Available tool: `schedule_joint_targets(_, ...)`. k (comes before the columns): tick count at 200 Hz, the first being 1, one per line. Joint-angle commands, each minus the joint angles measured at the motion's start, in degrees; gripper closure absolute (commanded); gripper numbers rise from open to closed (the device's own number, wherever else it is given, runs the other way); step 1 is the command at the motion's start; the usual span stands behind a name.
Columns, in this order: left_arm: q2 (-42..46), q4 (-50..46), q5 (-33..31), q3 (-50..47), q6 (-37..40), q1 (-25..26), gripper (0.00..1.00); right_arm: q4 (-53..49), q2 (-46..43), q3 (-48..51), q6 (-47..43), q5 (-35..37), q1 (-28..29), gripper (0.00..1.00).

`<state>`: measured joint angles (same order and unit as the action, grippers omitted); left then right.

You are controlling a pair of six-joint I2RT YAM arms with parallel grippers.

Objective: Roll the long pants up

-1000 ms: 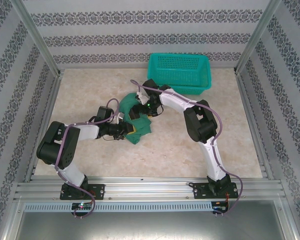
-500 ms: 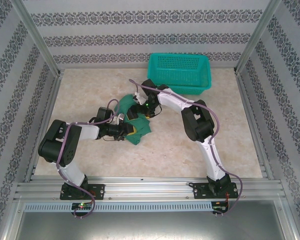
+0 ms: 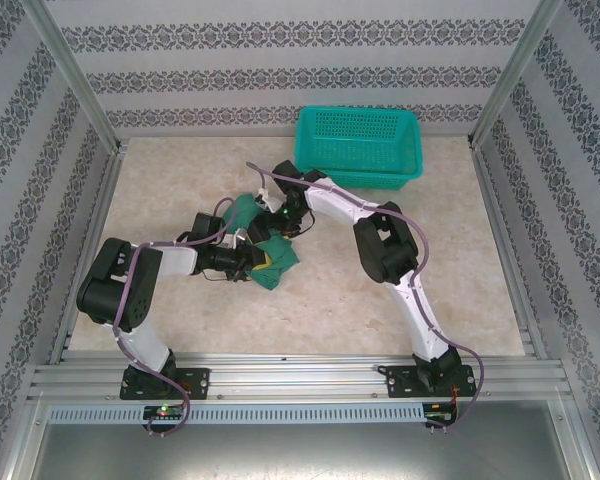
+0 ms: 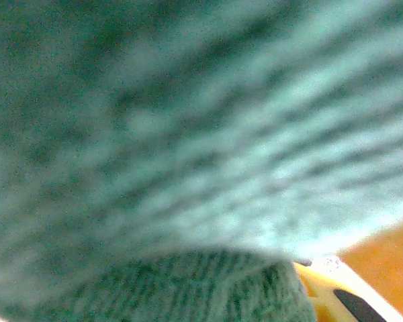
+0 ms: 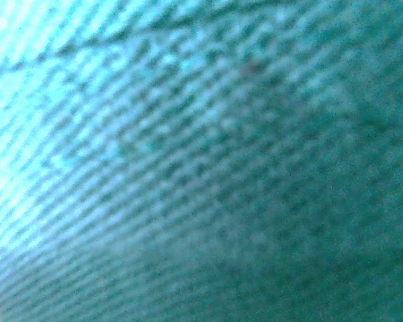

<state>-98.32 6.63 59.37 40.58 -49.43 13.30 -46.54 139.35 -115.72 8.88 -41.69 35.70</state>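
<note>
Patterned wallpaper panels in a metal frame close in a beige marbled counter (image 3: 400, 290). A teal mesh basket (image 3: 365, 176) stands at the upper right of centre, against the back wall.

The long pants (image 3: 281, 252) lie bunched in a dark green heap just left of the frame's centre, well short of the basket. Both arms reach into the heap.

The left gripper (image 3: 254, 259) comes in low from the left, its tip buried in the near side of the cloth. In the left wrist view the pants (image 4: 188, 134) hang blurred right over the lens. A knitted fold sits at the bottom edge against a yellow finger (image 4: 320, 287), so this gripper looks clamped on the pants.

The right gripper (image 3: 272, 223) presses down onto the top of the heap from the upper right. The right wrist camera sits tight against the green weave (image 5: 201, 161), and I cannot tell whether its fingers are apart or together.
</note>
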Motion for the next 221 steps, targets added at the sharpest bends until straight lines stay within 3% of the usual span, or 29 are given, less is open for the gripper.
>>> schedule_joint_targets(1, -1.4, 3.6, 5.5, 4.6, 4.9, 2.2, 0.74, -5.4, 8.5, 1.6, -1.5, -15.7, 12.4, 0.60)
schedule_joint_targets(16, -1.0, 2.8, 4.9, 5.2, 5.8, 2.1, 0.71, -4.8, 8.9, 2.8, -1.0, -16.4, 12.6, 1.00)
schedule_joint_targets(34, 1.4, 1.2, 3.4, 5.6, 7.4, 2.1, 0.61, -0.1, 7.1, 7.3, 2.4, -13.9, 12.2, 1.00)
schedule_joint_targets(64, 10.6, -8.2, -3.9, 6.2, 12.5, 2.0, 0.28, 8.5, 2.2, 14.6, 9.0, -12.0, 10.3, 1.00)
schedule_joint_targets(81, 15.8, -15.8, -6.4, 6.8, 16.5, 2.0, 0.18, 12.5, -0.6, 17.3, 12.8, -10.6, 8.6, 1.00)
schedule_joint_targets(104, 21.9, -24.7, -9.3, 5.5, 20.0, 1.7, 0.17, 14.6, -3.7, 17.7, 15.6, -10.0, 6.8, 1.00)
schedule_joint_targets(172, 38.1, -32.3, -14.8, -3.1, 17.9, -2.0, 0.12, 15.0, -8.1, 14.7, 20.1, -9.2, 3.9, 1.00)
schedule_joint_targets(221, 35.7, -31.6, -20.0, -2.8, 15.9, -4.0, 0.20, 18.1, -14.1, 12.9, 25.4, -9.3, 2.5, 1.00)
